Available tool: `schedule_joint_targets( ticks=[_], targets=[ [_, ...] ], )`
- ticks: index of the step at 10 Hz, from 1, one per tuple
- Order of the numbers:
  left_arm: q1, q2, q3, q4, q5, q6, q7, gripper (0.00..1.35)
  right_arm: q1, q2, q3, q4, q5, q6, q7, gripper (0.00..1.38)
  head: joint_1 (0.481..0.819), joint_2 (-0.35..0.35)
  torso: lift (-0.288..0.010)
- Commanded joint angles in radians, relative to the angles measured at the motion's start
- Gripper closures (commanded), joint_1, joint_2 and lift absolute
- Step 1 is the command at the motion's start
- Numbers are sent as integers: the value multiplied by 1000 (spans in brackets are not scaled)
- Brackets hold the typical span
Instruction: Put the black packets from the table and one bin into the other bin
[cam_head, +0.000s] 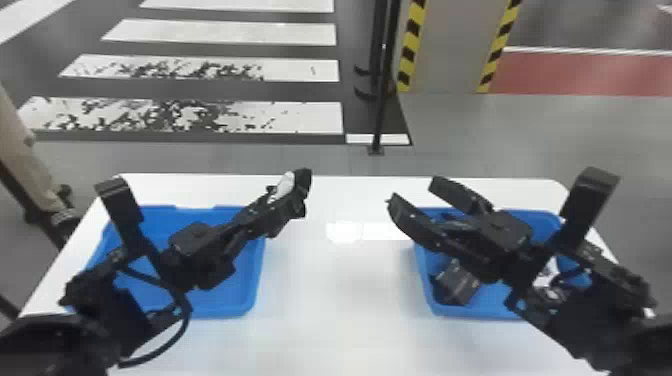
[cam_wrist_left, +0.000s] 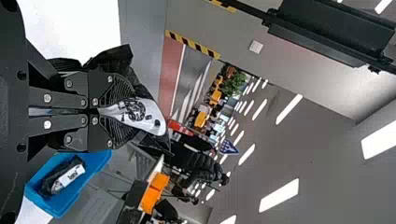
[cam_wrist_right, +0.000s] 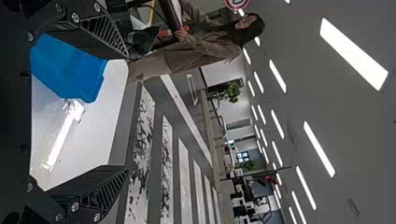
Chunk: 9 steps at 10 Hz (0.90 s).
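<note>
Above the table (cam_head: 345, 290), the left gripper (cam_head: 298, 191) pinches 1 black packet (cam_wrist_left: 142, 115) while the right gripper (cam_head: 414, 190) gapes wide.

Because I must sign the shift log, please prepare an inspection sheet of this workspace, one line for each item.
Surface: glossy white table, light reflection between the bins.
Bins: left blue rectangular plastic bin, inside partly hidden by the black left arm; right blue rectangular plastic bin.
Packets: flat black-and-white packet in the left end effector; dark packet in the right bin, others partly hidden.
Clutter: nothing seen.
End effectors: left, closed on its packet; right end effector, open near the right bin.
Cables: looped black cable on the left arm.
Surroundings: white-striped dark floor; grey column, yellow-black edges.
</note>
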Motion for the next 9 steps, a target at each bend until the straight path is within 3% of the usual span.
schedule_joint_targets(
  ticks=[1,3,6,9],
  targets=[
    [-2,2,-26,11,38,-6,0,1214,-50,-7,61,8,-44,9,-12,188,695,-16,-110],
    [-9,3,-74,85,202,7,-6,1214,-114,-17,141,12,-78,18,-18,188,695,7,-110],
    [-14,3,-90,94,206,-33,-11,1214,-168,-25,245,32,-134,18,-38,225,695,56,-110],
    [-14,3,-98,92,206,-55,-20,1214,-171,-26,253,49,-122,18,-46,268,695,77,-110]
  ],
)
